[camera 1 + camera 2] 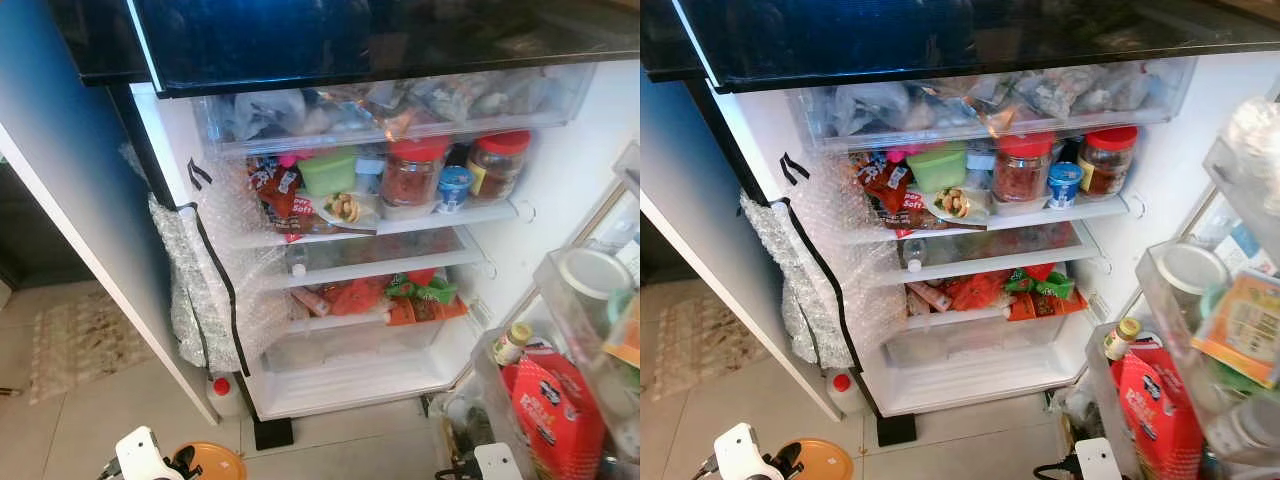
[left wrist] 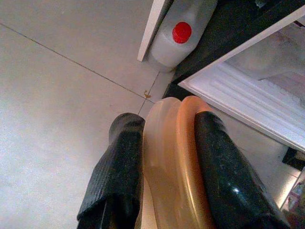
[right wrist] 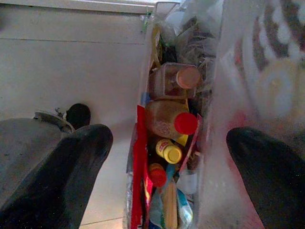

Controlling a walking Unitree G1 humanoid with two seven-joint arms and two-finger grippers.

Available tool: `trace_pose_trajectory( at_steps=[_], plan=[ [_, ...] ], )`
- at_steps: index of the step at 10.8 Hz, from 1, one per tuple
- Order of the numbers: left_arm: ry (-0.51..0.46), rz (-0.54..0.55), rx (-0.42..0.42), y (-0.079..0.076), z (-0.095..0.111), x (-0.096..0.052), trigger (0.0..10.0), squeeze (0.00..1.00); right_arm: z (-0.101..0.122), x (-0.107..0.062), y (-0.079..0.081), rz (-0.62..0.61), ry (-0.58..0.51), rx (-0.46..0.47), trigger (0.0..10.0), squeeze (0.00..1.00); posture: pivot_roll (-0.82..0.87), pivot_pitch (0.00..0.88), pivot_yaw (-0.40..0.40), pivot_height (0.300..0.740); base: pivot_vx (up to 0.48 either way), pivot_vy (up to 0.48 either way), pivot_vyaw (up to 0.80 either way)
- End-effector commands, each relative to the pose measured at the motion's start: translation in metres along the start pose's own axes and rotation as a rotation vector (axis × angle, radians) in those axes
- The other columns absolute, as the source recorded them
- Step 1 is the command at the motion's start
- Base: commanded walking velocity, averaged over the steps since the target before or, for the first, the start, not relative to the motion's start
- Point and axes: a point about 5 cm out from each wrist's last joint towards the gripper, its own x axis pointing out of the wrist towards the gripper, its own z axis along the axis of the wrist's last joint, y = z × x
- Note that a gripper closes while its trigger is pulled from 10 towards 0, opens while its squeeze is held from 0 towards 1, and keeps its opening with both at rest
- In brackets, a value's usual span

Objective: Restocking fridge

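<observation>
The fridge (image 1: pixel 380 380) stands open before me, its shelves packed with red-lidded jars (image 1: pixel 412 172), a green tub (image 1: pixel 328 170) and snack packets (image 1: pixel 360 296). Low at the left, my left gripper (image 2: pixel 167 121) is shut on the rim of a round container with an orange lid (image 2: pixel 174 167), held just above the tiled floor; the same container (image 1: pixel 210 463) shows at the bottom of the left eye view. My right gripper (image 3: pixel 174 157) is open, its fingers (image 3: pixel 81 157) spread wide over the door's bottom shelf, which holds several bottles (image 3: pixel 167 119) and a red bag (image 1: pixel 555 410).
A white jug with a red cap (image 1: pixel 222 392) sits on the floor at the fridge's lower left corner. Bubble wrap (image 1: pixel 200 290) hangs down the fridge's left side. The door shelves (image 1: pixel 590 300) jut out at the right. A rug (image 1: pixel 80 340) lies to the left.
</observation>
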Motion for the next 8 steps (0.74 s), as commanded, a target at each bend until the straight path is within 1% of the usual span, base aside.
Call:
trace_pose_trajectory(
  at_steps=[1,2,3,5,6,8],
  plan=[
    [0.014,0.006,0.013,0.003,-0.002,-0.001,10.0,0.00,0.000,0.000,-0.004,-0.017,0.003,-0.002,10.0,0.00,-0.03,0.041,0.002,0.740,0.000,0.000,0.00],
    [0.014,0.006,0.013,0.003,-0.001,-0.001,10.0,0.00,0.000,0.000,-0.006,-0.029,0.006,-0.008,10.0,0.00,-0.03,0.041,0.002,0.740,0.000,0.000,0.00],
    [0.012,0.004,0.012,0.003,-0.001,0.000,10.0,0.00,0.000,0.000,-0.011,-0.059,0.013,-0.024,10.0,0.00,-0.03,0.041,0.003,0.740,0.000,0.000,0.00],
    [0.003,-0.001,0.010,0.002,0.002,0.000,10.0,0.00,-0.001,-0.001,-0.027,-0.146,0.016,-0.047,10.0,0.00,-0.03,0.041,0.003,0.740,0.000,0.000,0.00],
    [-0.001,-0.003,0.010,0.001,0.004,0.001,10.0,0.00,-0.002,-0.001,-0.032,-0.171,0.023,-0.048,10.0,0.00,-0.03,0.042,0.004,0.740,0.000,0.000,0.00],
    [-0.005,-0.006,0.010,0.000,0.005,0.001,10.0,0.00,-0.004,-0.002,-0.040,-0.192,0.035,-0.064,10.0,0.00,-0.03,0.040,0.004,0.740,0.000,0.000,0.00]
  ],
)
